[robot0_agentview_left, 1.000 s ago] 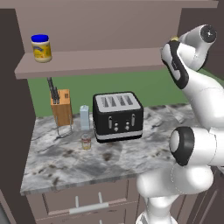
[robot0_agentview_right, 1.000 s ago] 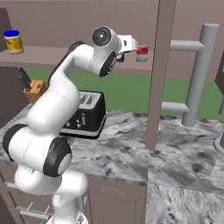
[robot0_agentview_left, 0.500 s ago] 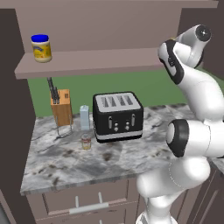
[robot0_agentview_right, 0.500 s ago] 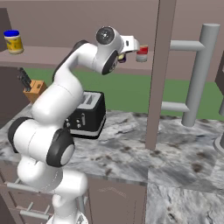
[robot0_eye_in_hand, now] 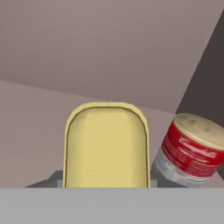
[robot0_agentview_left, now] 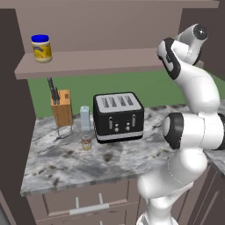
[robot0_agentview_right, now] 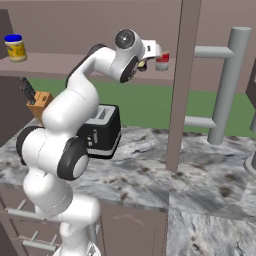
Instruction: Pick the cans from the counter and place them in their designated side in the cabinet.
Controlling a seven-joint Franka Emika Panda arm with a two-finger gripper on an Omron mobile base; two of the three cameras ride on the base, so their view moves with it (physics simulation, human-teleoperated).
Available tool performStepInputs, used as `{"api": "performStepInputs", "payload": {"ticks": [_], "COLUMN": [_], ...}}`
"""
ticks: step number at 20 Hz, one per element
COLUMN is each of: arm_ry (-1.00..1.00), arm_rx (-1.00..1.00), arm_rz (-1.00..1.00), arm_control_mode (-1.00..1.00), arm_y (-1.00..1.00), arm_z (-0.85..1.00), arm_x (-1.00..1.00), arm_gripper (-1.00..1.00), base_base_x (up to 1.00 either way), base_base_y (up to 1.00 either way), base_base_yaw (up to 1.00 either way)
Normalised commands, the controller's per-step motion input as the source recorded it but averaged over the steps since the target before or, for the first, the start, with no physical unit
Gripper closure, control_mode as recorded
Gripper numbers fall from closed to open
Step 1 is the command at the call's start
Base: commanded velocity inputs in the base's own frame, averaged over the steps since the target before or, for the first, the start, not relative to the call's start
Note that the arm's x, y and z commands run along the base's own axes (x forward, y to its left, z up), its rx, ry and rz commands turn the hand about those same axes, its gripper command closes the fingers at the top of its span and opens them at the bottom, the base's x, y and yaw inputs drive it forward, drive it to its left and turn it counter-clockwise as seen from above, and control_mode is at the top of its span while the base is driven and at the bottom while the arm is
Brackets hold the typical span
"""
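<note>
The gripper [robot0_agentview_right: 146, 62] is seen raised to the cabinet shelf [robot0_agentview_right: 65, 62], clamped on a boxy tin [robot0_eye_in_hand: 106, 146] with a yellow face, held just beside a red-and-white can [robot0_eye_in_hand: 192, 151] standing at the shelf's right end. Below, a short round tin [robot0_agentview_left: 86, 142] is left on the marbled counter [robot0_agentview_left: 66, 162], near a black toaster [robot0_agentview_left: 117, 116] and a knife block [robot0_agentview_left: 61, 107].

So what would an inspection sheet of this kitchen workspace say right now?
Surface: marbled counter, dark speckles.
Job's things: boxy yellow-faced tin in the gripper at the cabinet shelf; round tan-and-red can on the counter.
Clutter: toaster, knife block, pale carton, yellow jar, red-and-white can.
Gripper: shut on the tin.
Cables: nothing seen.
Surroundings: green wall, drawers.
</note>
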Motion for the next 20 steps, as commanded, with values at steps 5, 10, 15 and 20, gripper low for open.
{"api": "performStepInputs", "payload": {"ticks": [5,10,15,20], "arm_ry": [0.02,0.01,0.01,0.02], "arm_rx": [0.0,0.0,0.0,0.0], "arm_rz": [0.0,0.0,0.0,0.0], "arm_control_mode": [-1.0,-1.0,-1.0,-1.0], "arm_y": [-0.11,-0.11,-0.07,-0.05], "arm_z": [-0.1,-0.13,-0.13,-0.15], "arm_x": [0.27,0.23,0.19,0.17], "arm_gripper": [1.0,1.0,1.0,1.0], "base_base_x": [0.0,0.0,0.0,0.0], "base_base_y": [0.0,0.0,0.0,0.0], "base_base_yaw": [0.0,0.0,0.0,0.0]}}
